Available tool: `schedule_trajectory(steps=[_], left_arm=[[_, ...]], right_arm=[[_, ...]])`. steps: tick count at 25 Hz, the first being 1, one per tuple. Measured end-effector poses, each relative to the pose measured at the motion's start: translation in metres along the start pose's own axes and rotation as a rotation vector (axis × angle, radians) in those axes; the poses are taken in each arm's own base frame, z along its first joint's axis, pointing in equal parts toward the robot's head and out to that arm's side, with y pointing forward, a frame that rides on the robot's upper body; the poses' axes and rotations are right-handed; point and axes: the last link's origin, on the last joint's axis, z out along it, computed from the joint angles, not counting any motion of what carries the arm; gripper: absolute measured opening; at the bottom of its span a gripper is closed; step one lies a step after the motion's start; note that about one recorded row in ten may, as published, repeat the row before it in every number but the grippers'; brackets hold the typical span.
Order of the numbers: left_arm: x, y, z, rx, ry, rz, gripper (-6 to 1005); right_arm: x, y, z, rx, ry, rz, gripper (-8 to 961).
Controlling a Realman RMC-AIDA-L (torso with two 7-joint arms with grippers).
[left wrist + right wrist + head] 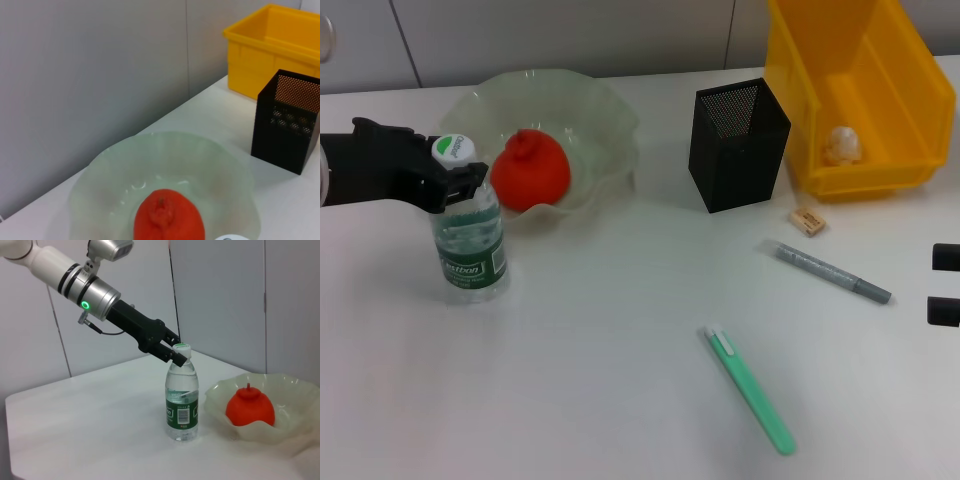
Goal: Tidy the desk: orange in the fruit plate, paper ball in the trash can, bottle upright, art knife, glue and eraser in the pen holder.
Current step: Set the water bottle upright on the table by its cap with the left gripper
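With the bottle [470, 235] standing upright on the bench [600, 380], the left hand [460, 178] sits at its neck just under the cap; whether the fingers clamp the neck or have let go I cannot tell. Step in hand, as judged: finishing the upright placement. To do it well, spread the fingers fully, then back away level and sideways so nothing clips the cap and tips the bottle toward the fruit plate [610, 120] just beside it.

Orange [529, 170] lies in the fruit plate. Green art knife [750, 388] lies flat on the open bench, well apart from the black pen holder [740, 150]. Grey glue pen [830, 272] lies right of it; eraser [806, 221] rests near the pen holder's base. Paper ball [843, 146] sits inside the yellow trash can [900, 90]. Right hand [945, 284] waits at the right edge, fingers spread, empty.
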Motion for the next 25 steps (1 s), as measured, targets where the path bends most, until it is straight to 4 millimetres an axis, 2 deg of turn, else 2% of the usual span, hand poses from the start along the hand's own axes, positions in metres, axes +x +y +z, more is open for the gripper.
schedule_trajectory(steps=[10, 25], left_arm=[[-0.009, -0.012, -0.011, -0.006, 0.044, -0.061, 450], [-0.014, -0.011, -0.013, -0.009, 0.038, -0.057, 450]], right_arm=[[0.0, 0.0, 0.001, -0.003, 0.0, 0.003, 462], [-0.001, -0.001, 0.003, -0.012, 0.001, 0.006, 453]])
